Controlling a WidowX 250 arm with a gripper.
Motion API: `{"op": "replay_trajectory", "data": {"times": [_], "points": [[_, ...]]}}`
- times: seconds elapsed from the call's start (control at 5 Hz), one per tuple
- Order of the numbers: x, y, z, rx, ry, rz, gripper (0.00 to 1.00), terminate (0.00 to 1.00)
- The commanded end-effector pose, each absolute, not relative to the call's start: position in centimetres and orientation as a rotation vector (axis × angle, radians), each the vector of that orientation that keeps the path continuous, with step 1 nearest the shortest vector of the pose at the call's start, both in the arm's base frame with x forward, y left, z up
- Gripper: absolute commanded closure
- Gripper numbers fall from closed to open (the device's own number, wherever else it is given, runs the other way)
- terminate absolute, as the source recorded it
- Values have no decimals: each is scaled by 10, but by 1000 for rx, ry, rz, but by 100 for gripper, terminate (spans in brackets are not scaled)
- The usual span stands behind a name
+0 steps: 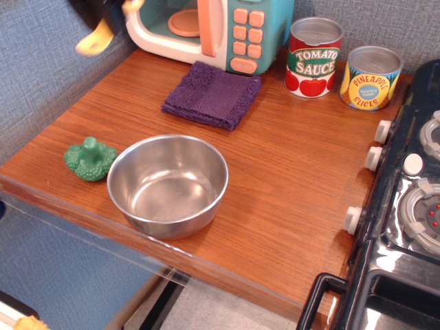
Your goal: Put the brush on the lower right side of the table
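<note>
The yellow brush (95, 40) hangs in the air at the top left, well above the table (289, 172), blurred by motion. My gripper (108, 9) is mostly cut off by the top edge. Only its dark fingers show, closed around the brush's middle. One end of the brush sticks down to the left and a bit of yellow shows to the right of the fingers. The bristles are not clearly visible.
A steel bowl (167, 182) sits near the front left edge, with green toy broccoli (89, 159) to its left. A purple cloth (212, 94) lies in front of the toy microwave (227, 27). Two cans (313, 56) stand at the back. The black stove (405, 206) borders the right.
</note>
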State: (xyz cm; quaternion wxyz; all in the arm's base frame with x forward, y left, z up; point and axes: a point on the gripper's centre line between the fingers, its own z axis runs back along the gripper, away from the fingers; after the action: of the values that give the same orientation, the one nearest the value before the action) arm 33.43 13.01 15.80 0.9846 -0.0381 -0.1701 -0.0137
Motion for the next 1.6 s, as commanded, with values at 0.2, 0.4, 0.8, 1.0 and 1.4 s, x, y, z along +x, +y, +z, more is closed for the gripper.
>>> {"op": "replay_trajectory", "data": {"times": [0.2,0.4,0.8,1.0,1.4], "points": [[287,1,119,-24,-133,-635,100,0],[295,-49,100,61,-88,-577,100,0],[328,-114,103,100,-76,-519,100,0],[326,-111,103,53,-10,-490,100,0],[298,-94,85,29,-16,-349,100,0]]}}
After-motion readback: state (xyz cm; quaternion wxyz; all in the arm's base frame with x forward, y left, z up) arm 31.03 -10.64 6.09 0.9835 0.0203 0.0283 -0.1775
